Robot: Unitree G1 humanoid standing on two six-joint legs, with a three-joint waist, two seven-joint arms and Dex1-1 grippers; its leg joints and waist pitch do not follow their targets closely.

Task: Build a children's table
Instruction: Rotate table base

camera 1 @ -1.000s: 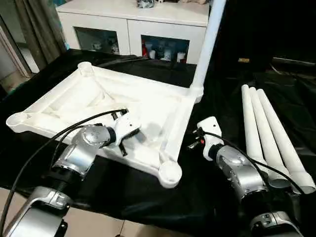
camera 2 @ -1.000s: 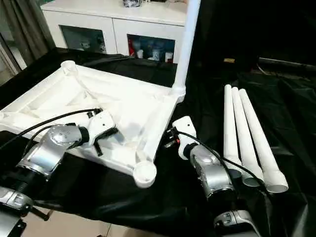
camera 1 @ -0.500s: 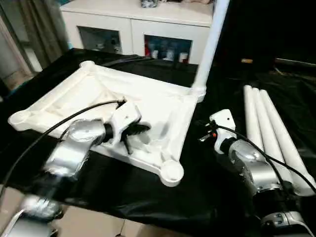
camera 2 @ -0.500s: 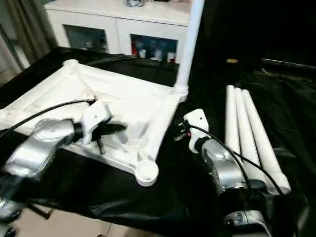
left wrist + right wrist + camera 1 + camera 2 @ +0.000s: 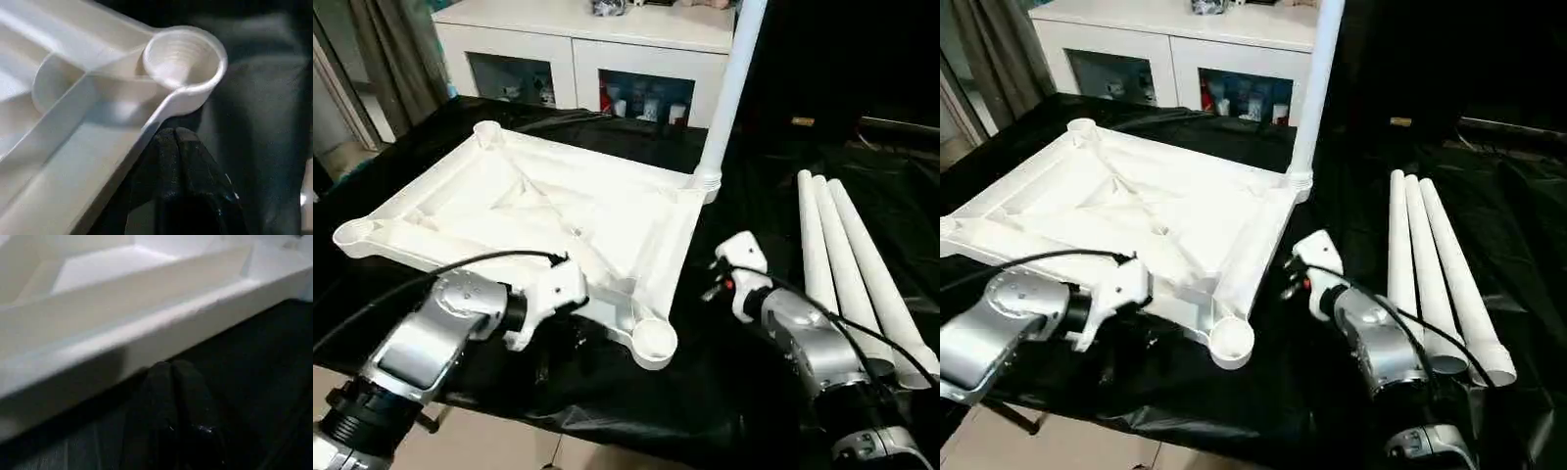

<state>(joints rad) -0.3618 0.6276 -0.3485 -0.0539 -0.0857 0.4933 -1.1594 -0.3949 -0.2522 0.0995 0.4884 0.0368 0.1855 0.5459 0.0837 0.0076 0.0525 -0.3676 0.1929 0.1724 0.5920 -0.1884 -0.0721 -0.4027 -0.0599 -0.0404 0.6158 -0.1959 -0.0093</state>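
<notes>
- Since one second ago, the left claw (image 5: 171, 147) has drawn back from over the ribbed inside of the tabletop (image 5: 538, 211) to its near edge, and now it sits low beside the near right corner socket (image 5: 653, 340). The right claw (image 5: 171, 382) has changed little; it is beside the right edge of the tabletop, over the black cloth of the bench (image 5: 724, 392).
- Both claws have their two black fingers pressed together and hold nothing, as the wrist views show.
- Progress: the tabletop lies upside down on the bench, and one leg (image 5: 729, 88) stands upright in the far right corner socket. Three loose legs (image 5: 847, 264) lie side by side on the cloth to the right, well apart from the tabletop.
- I judge that about one quarter of the task is done: three sockets are empty and three legs wait to be fitted.
- Materials: the tabletop is white moulded plastic, smooth and slightly glossy, with a raised rim, diagonal ribs and a rounded lobe at each corner. The near socket is a round cup, and it seems to have fine rings inside, perhaps a thread, but the view is soft.
- Legs are long white tubes, tapered and hollow at the wide end.
- Cloth is black and wrinkled, probably a little slippery under the plastic.
</notes>
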